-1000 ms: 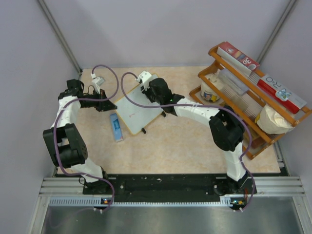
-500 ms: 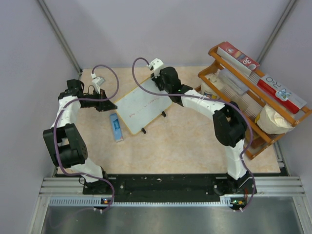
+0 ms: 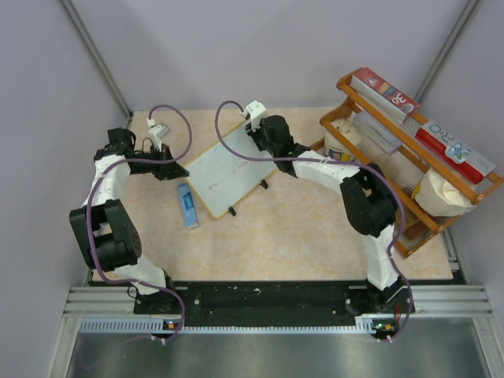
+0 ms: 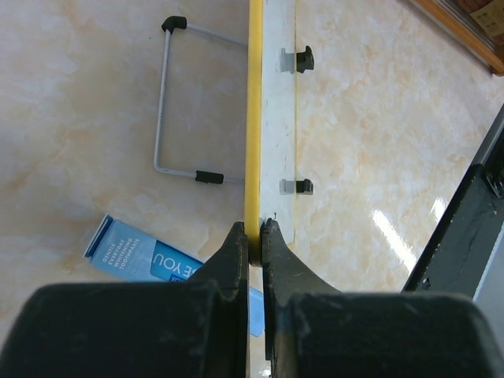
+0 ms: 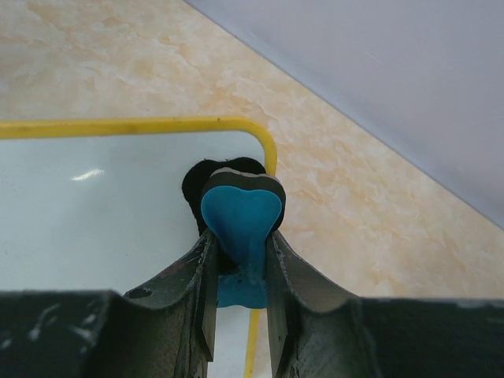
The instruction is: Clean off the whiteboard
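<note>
The whiteboard [image 3: 228, 177] lies tilted on the table, white with a thin yellow frame [image 4: 253, 118] and two black feet [image 4: 299, 187]. Faint marks show near its middle. My left gripper [image 3: 181, 168] is shut on the board's left corner, its jaws pinching the yellow edge [image 4: 254, 236]. My right gripper [image 3: 266, 151] is over the board's far corner, shut on the blue-black eraser [image 5: 240, 211]. The eraser's dark pad rests on the white surface [image 5: 102, 213], just inside the rounded yellow corner.
A narrow blue box [image 3: 187, 205] lies just left of the board's near corner, also in the left wrist view [image 4: 146, 256]. A wire stand [image 4: 163, 110] lies under the board. A wooden rack [image 3: 409, 157] with boxes and a tub stands at the right.
My right gripper has carried the eraser a short way over the board to its far corner, and is still moving. The left gripper and the board have stayed put.
</note>
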Controlling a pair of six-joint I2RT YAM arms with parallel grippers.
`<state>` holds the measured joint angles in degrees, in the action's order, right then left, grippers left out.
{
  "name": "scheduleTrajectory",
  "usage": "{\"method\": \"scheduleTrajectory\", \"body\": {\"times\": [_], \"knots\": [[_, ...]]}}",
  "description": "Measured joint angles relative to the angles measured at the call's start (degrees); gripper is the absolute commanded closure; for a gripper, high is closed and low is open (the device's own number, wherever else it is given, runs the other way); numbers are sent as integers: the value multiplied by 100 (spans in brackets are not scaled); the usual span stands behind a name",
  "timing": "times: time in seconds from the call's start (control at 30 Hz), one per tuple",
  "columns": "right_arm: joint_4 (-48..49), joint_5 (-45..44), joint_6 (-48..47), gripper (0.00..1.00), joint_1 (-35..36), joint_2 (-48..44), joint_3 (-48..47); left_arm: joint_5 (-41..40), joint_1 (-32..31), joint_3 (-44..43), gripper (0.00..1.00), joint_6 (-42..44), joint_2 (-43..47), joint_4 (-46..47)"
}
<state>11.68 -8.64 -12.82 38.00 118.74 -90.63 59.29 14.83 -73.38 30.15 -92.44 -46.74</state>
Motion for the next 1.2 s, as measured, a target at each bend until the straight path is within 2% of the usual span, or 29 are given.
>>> {"method": "scheduleTrajectory", "body": {"times": [0.6, 1.2], "knots": [[697, -28, 133, 100, -4, -269, 1086, -15, 0, -2, 100, -2, 0, -9], [111, 96, 632, 100, 262, -518, 1414, 4, 0, 0, 100, -15, 2, -7]]}}
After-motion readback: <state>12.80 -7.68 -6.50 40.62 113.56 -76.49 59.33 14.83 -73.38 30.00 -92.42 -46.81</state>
